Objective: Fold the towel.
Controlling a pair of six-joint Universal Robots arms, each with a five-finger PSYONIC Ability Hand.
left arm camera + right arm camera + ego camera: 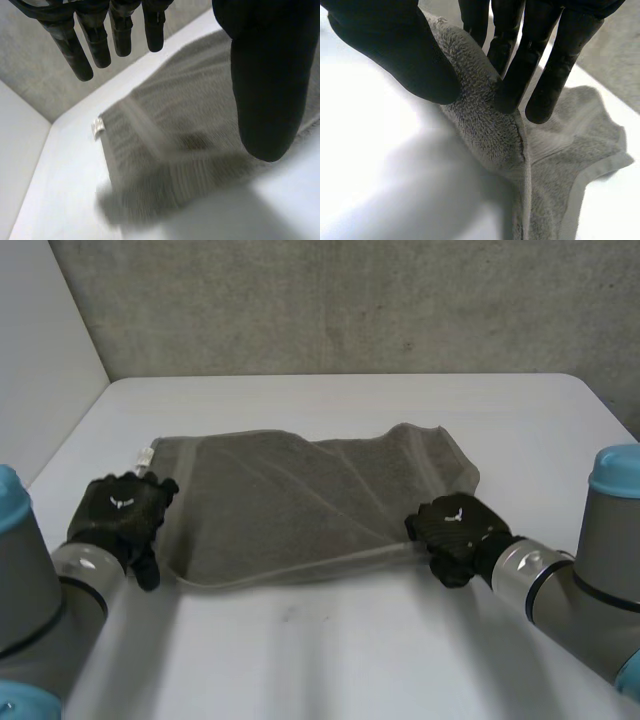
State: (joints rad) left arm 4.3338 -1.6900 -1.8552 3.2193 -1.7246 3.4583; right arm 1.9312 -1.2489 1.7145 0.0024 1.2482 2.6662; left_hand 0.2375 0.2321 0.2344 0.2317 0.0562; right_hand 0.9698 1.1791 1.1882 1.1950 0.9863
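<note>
On table (350, 640) | right robot hand (455, 528) pinches towel (290, 505), hiding its corner | left robot hand (120, 512) released

A towel (300, 505) lies on the counter (350, 640) between two robot hands.
The towel is spread across the middle of the counter, its long edges running left to right. The left robot hand (120, 515) is over the towel's left edge, fingers straight and clear of the cloth. A tag (143, 457) juts from the far left corner just behind it. The right robot hand (455, 530) is at the near right corner, thumb and fingers pinching a raised fold. A wall (350, 300) stands behind the counter.
</note>
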